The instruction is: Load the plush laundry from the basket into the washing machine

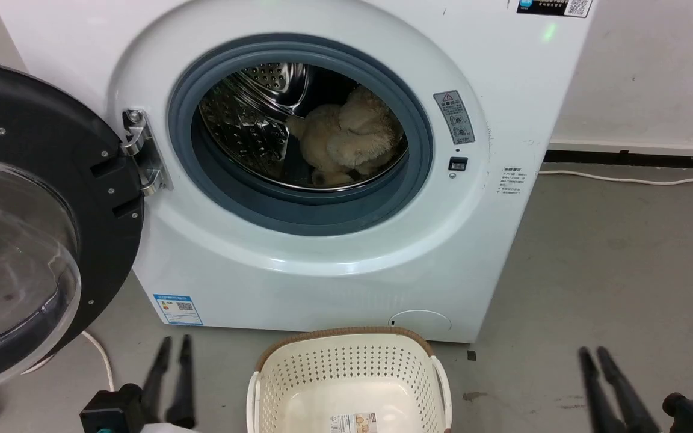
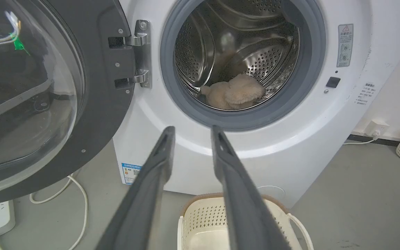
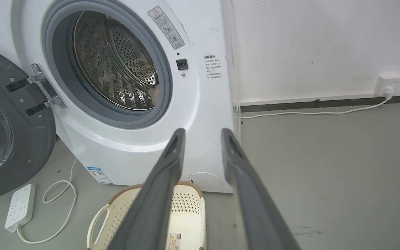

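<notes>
Two grippers low over the floor, both empty. Left gripper sits left of the basket, its fingers slightly apart with nothing between them; the left wrist view confirms a clear gap at the left gripper. Right gripper is well right of the basket, fingers parted too, and its own wrist view shows the same spread at the right gripper.

Plush laundry is inside the washing machine, lying on the bottom of the steel drum, toward the right side of the opening in the head view. From the left wrist it reads as a beige heap, plush laundry, low in the drum behind the grey rubber ring.

Door swung fully open to the left on its hinge. Basket stands on the floor just in front of the washer's lower front edge, only the label sticker on its bottom. White power strip with looped cable lies on the floor below the door. Another white cable runs along the wall's foot at right.
</notes>
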